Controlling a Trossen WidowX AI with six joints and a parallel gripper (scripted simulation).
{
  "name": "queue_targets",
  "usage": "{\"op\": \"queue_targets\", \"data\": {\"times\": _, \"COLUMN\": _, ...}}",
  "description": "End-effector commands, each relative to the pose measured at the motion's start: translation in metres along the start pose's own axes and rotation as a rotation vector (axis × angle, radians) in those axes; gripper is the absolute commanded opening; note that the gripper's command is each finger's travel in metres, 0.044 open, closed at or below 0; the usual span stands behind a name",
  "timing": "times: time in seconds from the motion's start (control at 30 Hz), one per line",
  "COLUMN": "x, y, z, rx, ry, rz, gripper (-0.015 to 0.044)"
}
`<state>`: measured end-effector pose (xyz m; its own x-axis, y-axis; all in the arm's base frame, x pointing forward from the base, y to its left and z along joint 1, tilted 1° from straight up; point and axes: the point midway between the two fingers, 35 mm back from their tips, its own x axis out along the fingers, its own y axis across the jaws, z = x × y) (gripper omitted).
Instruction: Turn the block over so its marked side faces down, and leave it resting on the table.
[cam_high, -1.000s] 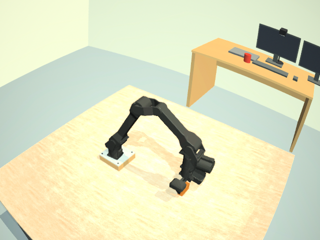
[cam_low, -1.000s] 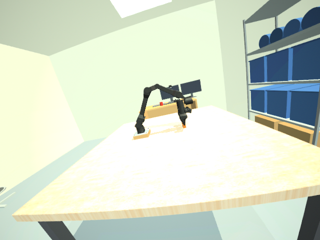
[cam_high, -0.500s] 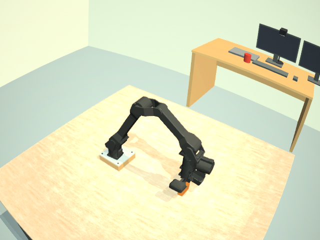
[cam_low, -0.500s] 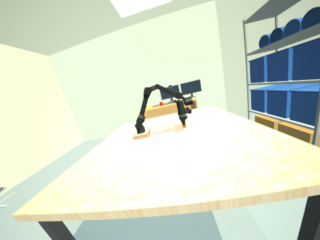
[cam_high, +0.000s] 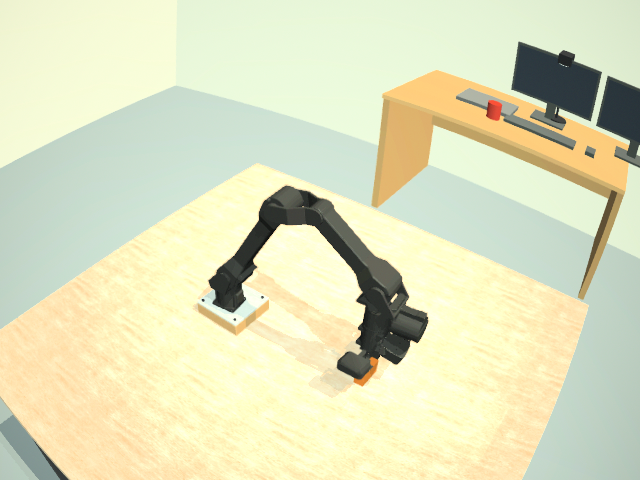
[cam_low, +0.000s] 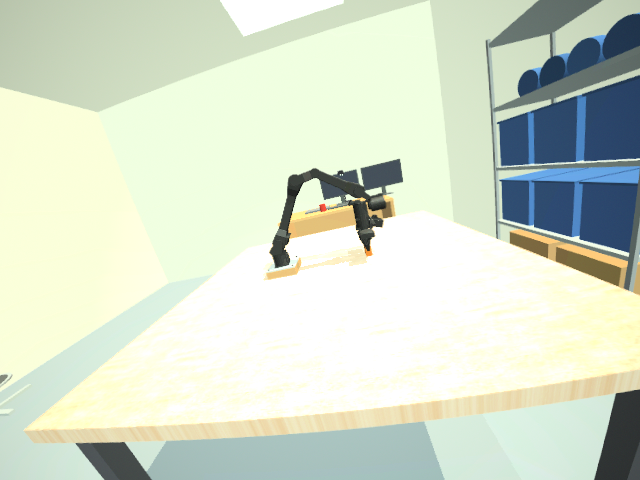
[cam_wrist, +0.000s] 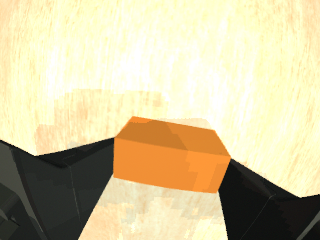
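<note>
The orange block (cam_high: 366, 373) (cam_low: 368, 253) (cam_wrist: 167, 162) is at the surface (cam_high: 155, 392) (cam_low: 330, 320) (cam_wrist: 165, 55), between the fingertips of the pincer (cam_high: 368, 365) (cam_low: 367, 249) (cam_wrist: 171, 154), which grasps it by its two ends. Whether it touches the wood below, I cannot tell. The black arm (cam_high: 343, 240) (cam_low: 289, 206) arches over from its pale base plate (cam_high: 256, 304) (cam_low: 293, 264), well apart from the block. Beyond stands a desk (cam_high: 439, 93) (cam_low: 315, 223) with a red mug (cam_high: 494, 110) (cam_low: 322, 207).

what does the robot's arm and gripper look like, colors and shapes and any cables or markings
The six-joint arm is matte black, with slim straight links and chunky rounded joints. The parallel-jaw gripper is black too, its fingers angular and tapering toward the tips. No loose cables or lettering can be made out.
</note>
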<state>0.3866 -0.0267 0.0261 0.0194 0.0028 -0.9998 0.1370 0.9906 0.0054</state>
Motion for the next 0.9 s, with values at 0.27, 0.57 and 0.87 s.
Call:
{"op": "queue_targets", "data": {"times": 0.27, "x": -0.03, "y": 0.0, "z": 0.0, "rx": -0.004, "ry": -0.001, "rz": 0.002, "gripper": 0.0}}
{"op": "queue_targets", "data": {"times": 0.57, "x": -0.025, "y": 0.0, "z": 0.003, "rx": -0.006, "ry": -0.08, "rz": 0.001, "gripper": 0.0}}
{"op": "queue_targets", "data": {"times": 0.87, "x": -0.019, "y": 0.001, "z": 0.005, "rx": -0.007, "ry": -0.209, "rz": 0.0, "gripper": 0.0}}
